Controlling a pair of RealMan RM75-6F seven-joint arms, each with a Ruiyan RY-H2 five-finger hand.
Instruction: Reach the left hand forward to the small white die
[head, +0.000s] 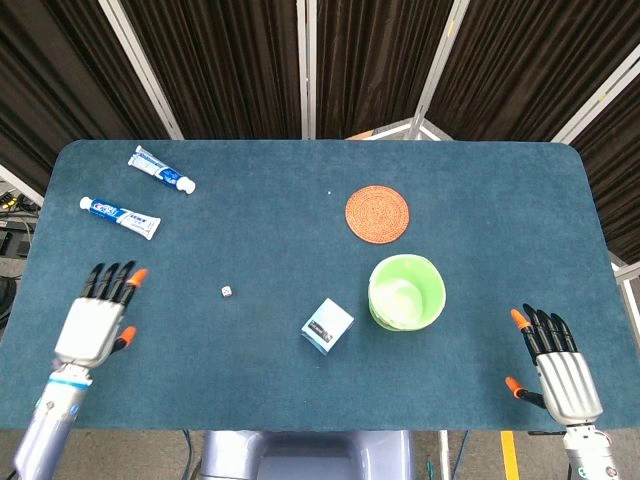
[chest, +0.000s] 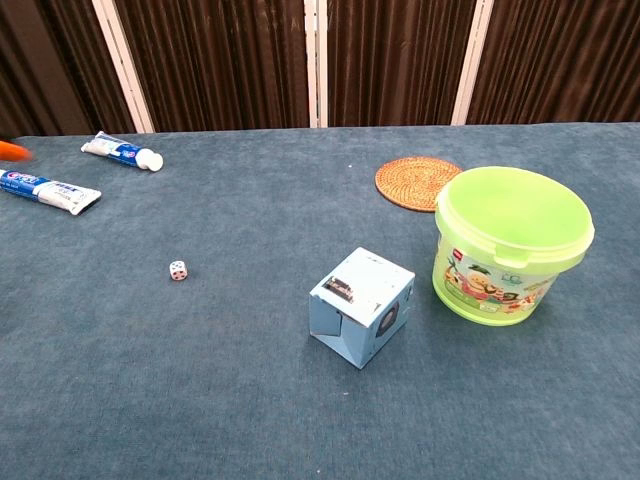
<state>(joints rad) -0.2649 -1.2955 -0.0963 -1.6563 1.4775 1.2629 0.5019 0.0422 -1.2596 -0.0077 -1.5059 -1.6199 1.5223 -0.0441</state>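
Note:
A small white die (head: 227, 291) lies on the blue table, left of centre; the chest view shows the die (chest: 178, 270) with red pips. My left hand (head: 97, 320) hovers over the table's near left part, fingers spread and empty, well to the left of the die. Only an orange fingertip (chest: 12, 150) of it shows at the chest view's left edge. My right hand (head: 560, 370) lies at the near right corner, fingers apart, holding nothing.
A light blue box (head: 327, 326) sits near the middle, with a green bucket (head: 405, 291) to its right and a woven coaster (head: 377, 213) beyond. Two toothpaste tubes (head: 160, 168) (head: 119, 216) lie at the far left.

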